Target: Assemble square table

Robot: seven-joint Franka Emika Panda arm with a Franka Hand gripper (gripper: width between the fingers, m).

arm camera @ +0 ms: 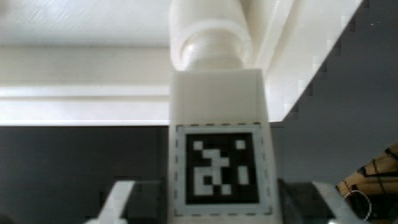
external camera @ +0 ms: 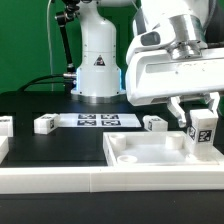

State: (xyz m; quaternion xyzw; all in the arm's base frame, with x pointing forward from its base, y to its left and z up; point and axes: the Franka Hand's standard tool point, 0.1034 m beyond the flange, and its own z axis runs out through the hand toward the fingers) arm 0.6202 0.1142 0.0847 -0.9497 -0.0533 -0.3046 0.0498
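My gripper (external camera: 199, 113) is shut on a white blocky leg (external camera: 201, 134) with a black-and-white tag, and holds it upright over the right end of the square tabletop (external camera: 135, 153). The tabletop lies rimmed face up near the front of the black table. In the wrist view the leg (arm camera: 222, 120) fills the middle between my two fingers (arm camera: 121, 205), its round end at the tabletop's corner. Three loose legs lie on the table: one (external camera: 44, 124) left of the marker board, one (external camera: 154, 122) right of it, one (external camera: 4, 126) at the exterior view's left edge.
The marker board (external camera: 96, 120) lies flat behind the tabletop. The white robot base (external camera: 97, 62) with a logo stands at the back centre. A long white rail (external camera: 100, 180) runs along the front edge. A black cable (external camera: 35, 84) trails at the back left.
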